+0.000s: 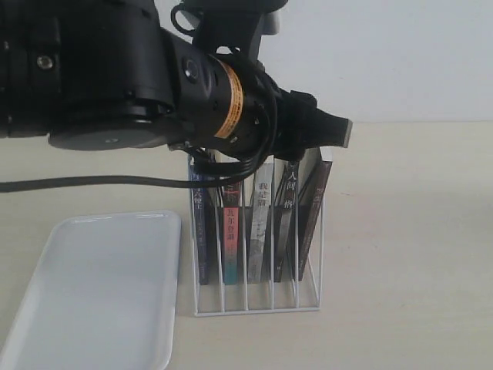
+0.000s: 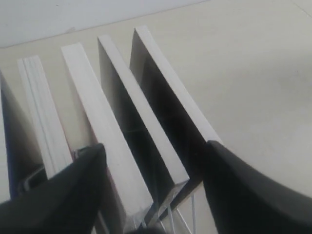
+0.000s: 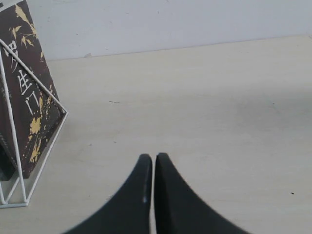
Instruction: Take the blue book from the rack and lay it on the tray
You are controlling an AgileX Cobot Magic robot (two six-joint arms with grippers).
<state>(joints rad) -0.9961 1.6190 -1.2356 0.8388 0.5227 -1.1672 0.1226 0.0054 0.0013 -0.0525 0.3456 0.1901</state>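
Observation:
The white wire rack (image 1: pixel 258 297) holds several upright books. The blue book (image 1: pixel 202 231), with its narrow dark blue spine, stands in the leftmost slot, beside the tray (image 1: pixel 100 293), which lies flat and bare on the left. My left gripper (image 1: pixel 337 131) hovers over the right end of the rack, away from the blue book. In the left wrist view it (image 2: pixel 153 158) is open, its fingers (image 2: pixel 90 170) spanning the top edges of the three right-hand books. My right gripper (image 3: pixel 153 158) is shut with nothing in it, low over bare table to the right of the rack (image 3: pixel 34 161).
To the right of the blue book stand a red-and-teal-spined book (image 1: pixel 230 243), a pale grey one (image 1: pixel 262 223), a black-spined one (image 1: pixel 286 223) and a dark brown one with white lettering (image 3: pixel 24 97). The left arm's black cable (image 1: pixel 92 183) hangs above the tray.

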